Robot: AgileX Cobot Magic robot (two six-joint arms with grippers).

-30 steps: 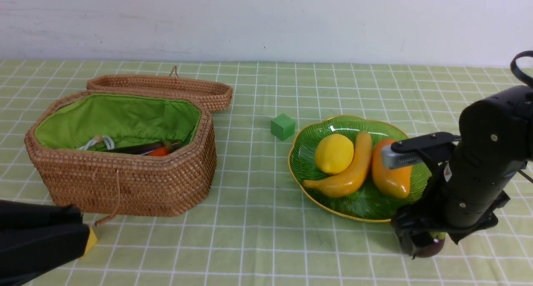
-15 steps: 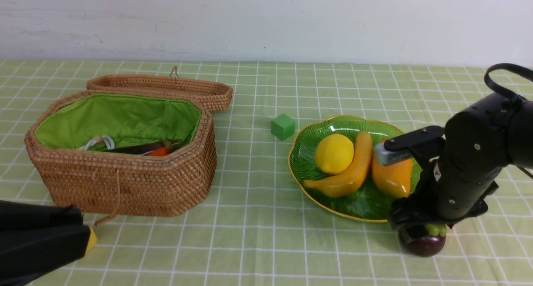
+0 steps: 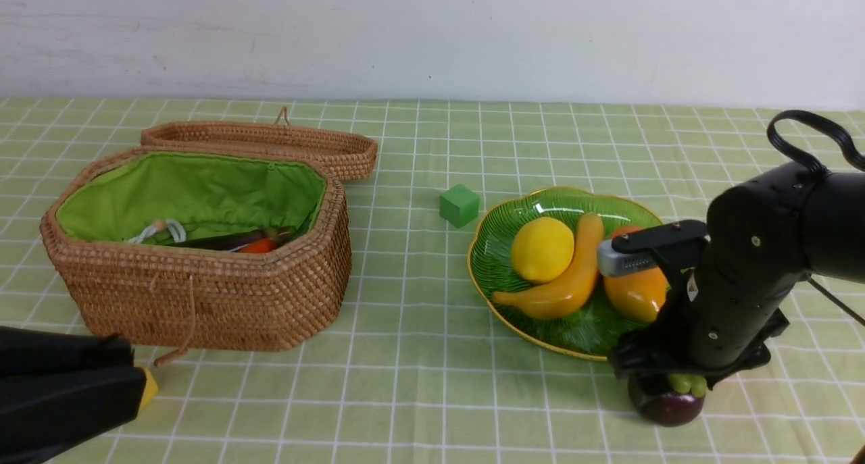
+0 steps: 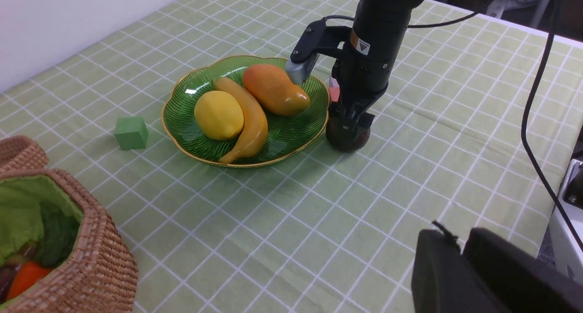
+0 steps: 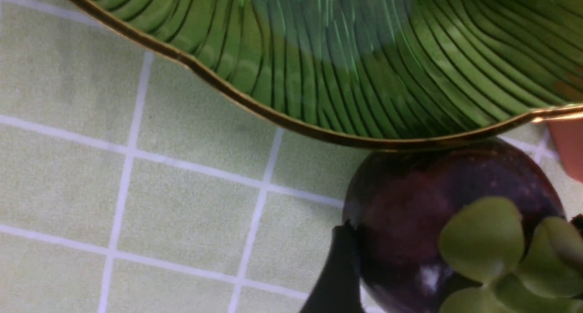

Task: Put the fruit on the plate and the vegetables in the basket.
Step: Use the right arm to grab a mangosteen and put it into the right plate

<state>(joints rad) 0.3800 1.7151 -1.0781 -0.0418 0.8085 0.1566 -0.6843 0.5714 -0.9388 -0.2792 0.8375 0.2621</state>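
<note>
A lemon (image 3: 542, 249), a banana (image 3: 567, 281) and a mango (image 3: 632, 292) lie on the green plate (image 3: 503, 214). The dark purple mangosteen (image 3: 665, 406) with its green cap sits low over the cloth, just outside the plate's near right rim. My right gripper (image 3: 665, 391) comes down on it from above and is shut on it; one black finger (image 5: 337, 272) presses its side. In the wicker basket (image 3: 203, 302) an eggplant (image 3: 223, 241), a carrot and a pale looped cord show; anything else inside is hidden. My left gripper (image 4: 460, 244) rests shut and empty at the near left.
A green foam cube (image 3: 459, 205) stands on the cloth between the basket and the plate. A small pink cube (image 4: 334, 92) sits behind my right gripper, beside the plate. The basket's lid (image 3: 270, 143) lies open behind it.
My right gripper has moved left toward the plate's rim, and the mangosteen has moved with it. The left arm has stayed still.
</note>
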